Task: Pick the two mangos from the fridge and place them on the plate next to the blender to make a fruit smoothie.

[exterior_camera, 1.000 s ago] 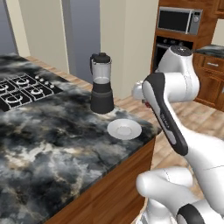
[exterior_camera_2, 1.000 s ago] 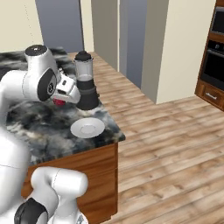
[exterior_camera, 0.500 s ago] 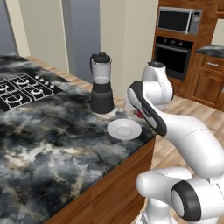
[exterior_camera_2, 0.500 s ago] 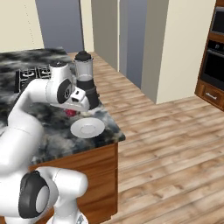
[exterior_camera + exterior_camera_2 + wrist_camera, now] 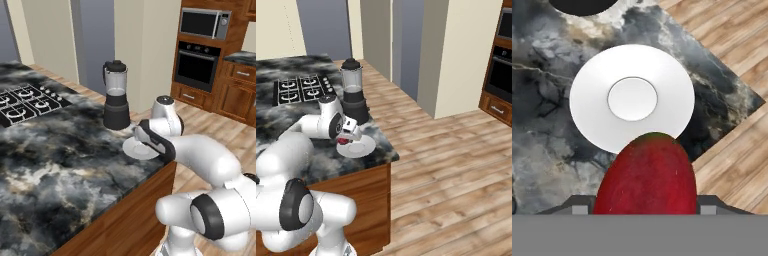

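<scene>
My gripper (image 5: pixel 346 139) is shut on a deep red mango (image 5: pixel 646 180) and hangs low over the near edge of the white plate (image 5: pixel 587 100). In the right base view the red mango (image 5: pixel 344 142) shows just under the hand, at the left rim of the plate (image 5: pixel 367 148). The plate (image 5: pixel 134 150) is bare and lies by the counter's corner, partly behind my forearm. Right behind it stands the blender (image 5: pixel 116 95), (image 5: pixel 353 92), whose black base (image 5: pixel 582 5) reaches the hand view's top edge. The other mango and the fridge are out of view.
The dark marble counter (image 5: pixel 60 165) ends just right of the plate, with wooden floor (image 5: pixel 456 165) beyond. A black stove top (image 5: pixel 25 100) lies at the far left of the counter. A wall oven (image 5: pixel 197 65) and a microwave (image 5: pixel 204 22) stand across the room.
The arm has folded down from a raised pose and carried the red mango low, to just above the plate's near edge. Blender, plate and cameras have stayed put.
</scene>
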Motion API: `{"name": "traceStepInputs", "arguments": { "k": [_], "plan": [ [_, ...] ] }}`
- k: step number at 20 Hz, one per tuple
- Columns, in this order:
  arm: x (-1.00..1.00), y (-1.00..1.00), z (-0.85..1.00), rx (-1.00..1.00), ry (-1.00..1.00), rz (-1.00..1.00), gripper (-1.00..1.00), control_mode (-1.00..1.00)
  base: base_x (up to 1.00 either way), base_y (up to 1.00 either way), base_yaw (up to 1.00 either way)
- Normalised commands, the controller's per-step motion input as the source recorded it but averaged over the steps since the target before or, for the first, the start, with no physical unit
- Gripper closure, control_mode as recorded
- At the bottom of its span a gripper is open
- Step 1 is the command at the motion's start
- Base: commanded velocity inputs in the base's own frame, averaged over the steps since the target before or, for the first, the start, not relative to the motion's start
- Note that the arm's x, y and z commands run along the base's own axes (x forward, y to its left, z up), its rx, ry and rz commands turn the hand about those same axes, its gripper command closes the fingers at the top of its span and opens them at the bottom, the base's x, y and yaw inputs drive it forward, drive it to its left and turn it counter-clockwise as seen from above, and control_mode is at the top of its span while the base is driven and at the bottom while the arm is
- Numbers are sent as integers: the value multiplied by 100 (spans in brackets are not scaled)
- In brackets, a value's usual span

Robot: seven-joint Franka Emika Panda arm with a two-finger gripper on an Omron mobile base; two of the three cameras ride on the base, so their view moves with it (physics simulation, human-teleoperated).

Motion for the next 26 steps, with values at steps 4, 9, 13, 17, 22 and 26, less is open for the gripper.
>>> {"name": "traceStepInputs", "arguments": {
  "k": [4,9,13,17,22,26],
  "plan": [
    [77,0,-49,0,-3,0,100,-100,0,0,0],
    [66,2,-25,-2,-5,-1,-100,-100,0,0,0],
    [19,3,-1,-1,-8,0,-100,-100,0,0,0],
    [-6,6,23,0,-8,0,-100,-100,0,0,0],
    [-51,16,87,-2,-5,0,-100,-100,0,0,0],
    [-100,3,100,-2,-3,3,-100,-100,0,0,0]
  ]
}}
